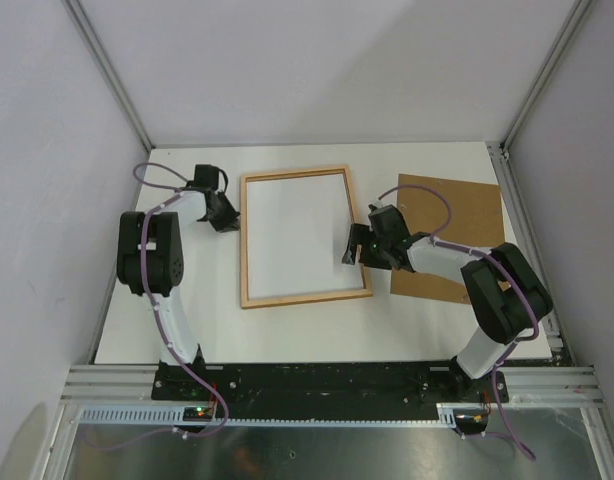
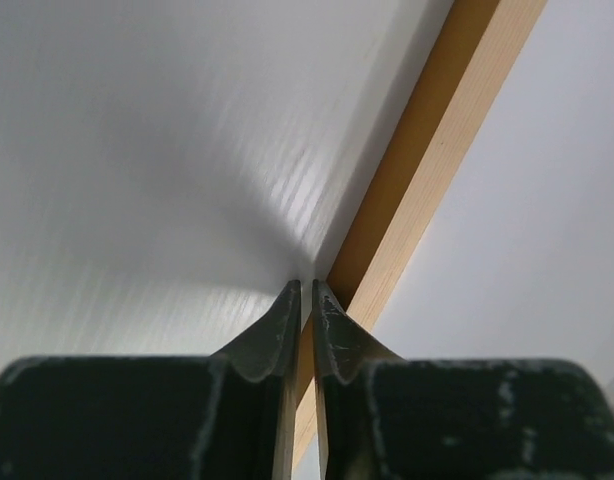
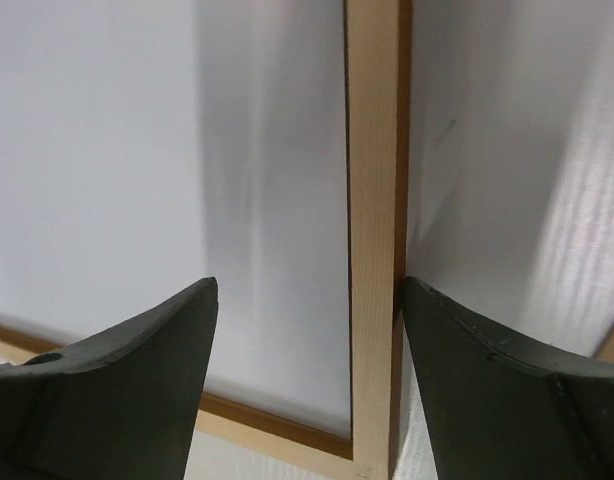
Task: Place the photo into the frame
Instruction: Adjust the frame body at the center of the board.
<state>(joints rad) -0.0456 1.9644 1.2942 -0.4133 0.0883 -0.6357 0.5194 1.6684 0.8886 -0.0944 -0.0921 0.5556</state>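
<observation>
Lying flat mid-counter [image 1: 317,335], the frame [image 1: 305,297] has its light wood face up. The left hand [image 2: 307,285] sits at the frame's left rail, fingers pressed almost together with only a slit between them; nothing held can be made out. The right hand [image 3: 309,285] stands wide apart astride the right rail, gripping nothing. Inside the rails is plain white: photo back or counter, I cannot tell. A brown board [image 1: 457,200] lies right of the frame.

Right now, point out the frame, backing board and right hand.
frame [image 1: 307,297]: top view, on its near rail.
backing board [image 1: 477,212]: top view, on a bare patch of its right part.
right hand [image 3: 309,290]: right wrist view, midway between its fingertips.
</observation>
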